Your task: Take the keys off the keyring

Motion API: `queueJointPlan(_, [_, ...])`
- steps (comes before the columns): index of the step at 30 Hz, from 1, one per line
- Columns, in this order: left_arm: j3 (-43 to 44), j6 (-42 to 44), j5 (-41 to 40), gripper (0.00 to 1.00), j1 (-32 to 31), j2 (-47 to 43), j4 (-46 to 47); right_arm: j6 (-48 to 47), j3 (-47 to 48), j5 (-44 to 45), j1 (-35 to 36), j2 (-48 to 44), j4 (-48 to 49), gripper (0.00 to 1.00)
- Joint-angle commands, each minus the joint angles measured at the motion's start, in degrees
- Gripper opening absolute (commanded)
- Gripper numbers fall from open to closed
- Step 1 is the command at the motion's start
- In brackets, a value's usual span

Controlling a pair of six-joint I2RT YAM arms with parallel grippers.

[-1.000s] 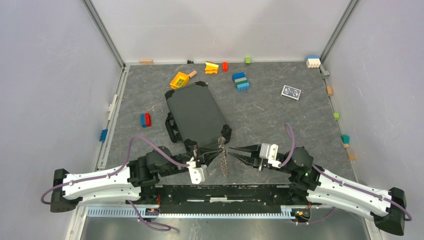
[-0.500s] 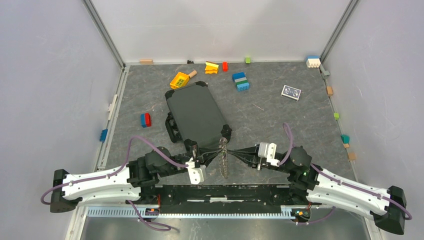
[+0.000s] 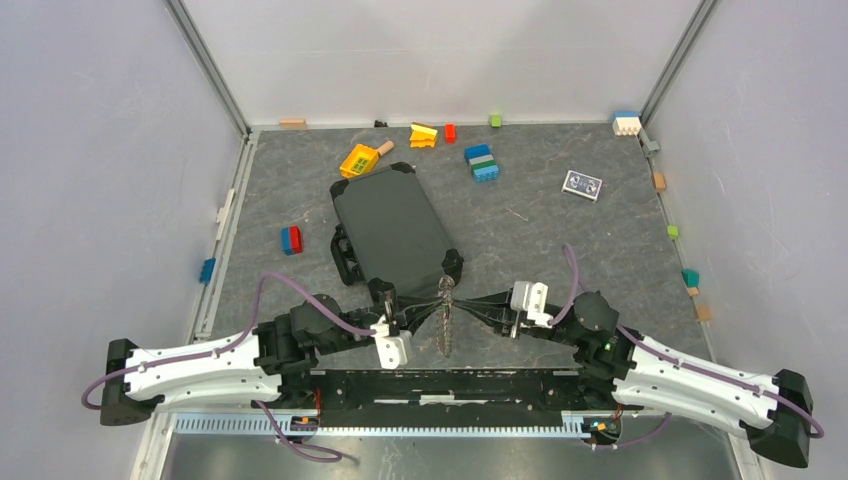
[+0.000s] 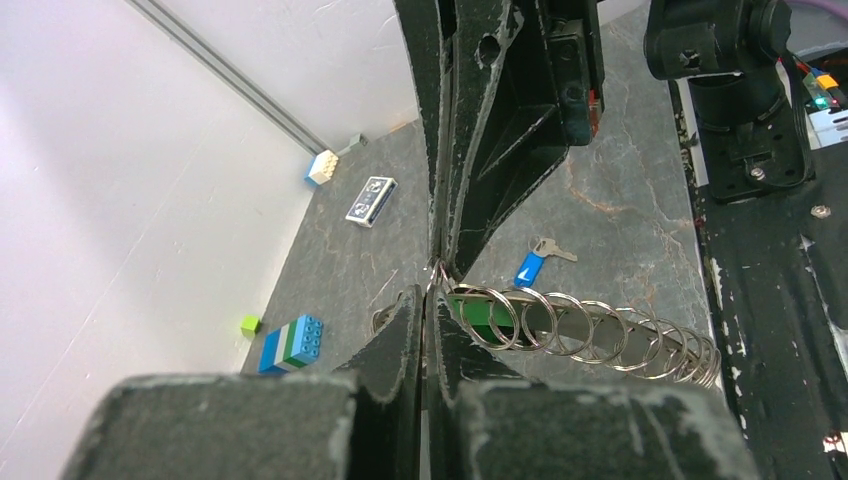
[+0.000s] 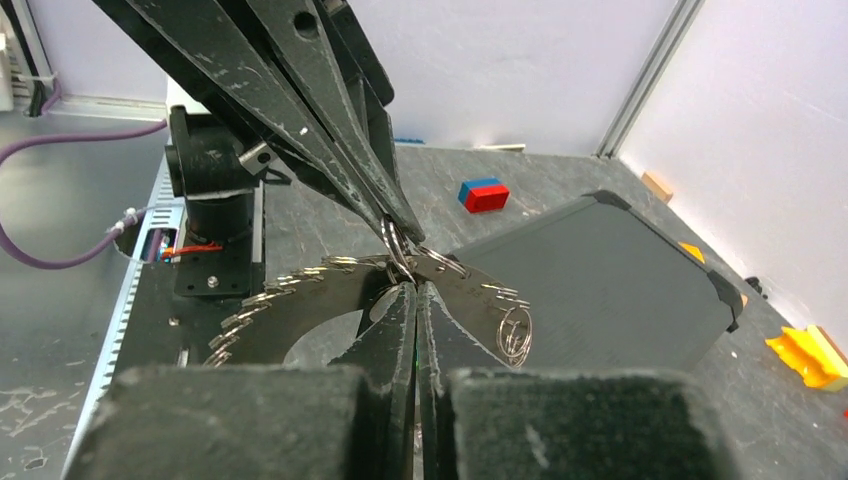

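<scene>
The keyring (image 3: pixel 445 318) hangs edge-on above the table's near edge, between my two grippers. In the right wrist view it is a toothed metal disc shape, wire rings (image 5: pixel 250 310) fanned round its rim. My left gripper (image 3: pixel 430 303) is shut on the keyring's top edge beside the green tag (image 4: pixel 485 310). A row of small split rings (image 4: pixel 600 338) trails off to the right. My right gripper (image 5: pixel 408 285) is shut on the same top edge, tip to tip with the left gripper (image 5: pixel 395 228). One blue-headed key (image 4: pixel 530 268) lies loose on the table below.
A dark flat case (image 3: pixel 392 228) lies just behind the grippers. Farther back are a blue-green brick stack (image 3: pixel 482 163), a small card (image 3: pixel 581 185), yellow toys (image 3: pixel 358 160) and a red-blue brick (image 3: pixel 291 239). Small blocks line the walls.
My right gripper has slid left onto the keyring's top edge and closed its jaws there. The left gripper and the keyring have stayed where they were.
</scene>
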Motion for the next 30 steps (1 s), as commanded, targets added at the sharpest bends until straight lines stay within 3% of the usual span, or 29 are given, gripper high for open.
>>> queueJointPlan(1, [0.49, -1.72, 0.51, 0.02, 0.06, -1.26, 5.97, 1.55, 2.81, 2.51, 0.12, 1.48, -3.34, 0.0])
queueJointPlan(16, [0.27, -1.53, 0.65, 0.02, 0.07, -1.21, 6.02, 0.44, 7.2, 1.31, 0.13, 4.93, -7.59, 0.0])
queueJointPlan(24, [-0.1, -1.47, 0.03, 0.02, 0.07, -1.78, 6.07, -3.44, 6.26, 4.59, 0.13, -1.18, -9.27, 0.29])
queueJointPlan(30, [-0.27, -1.54, -0.31, 0.02, 0.06, -1.69, 6.55, 5.39, 4.24, 3.93, 0.13, -0.88, -4.66, 0.36])
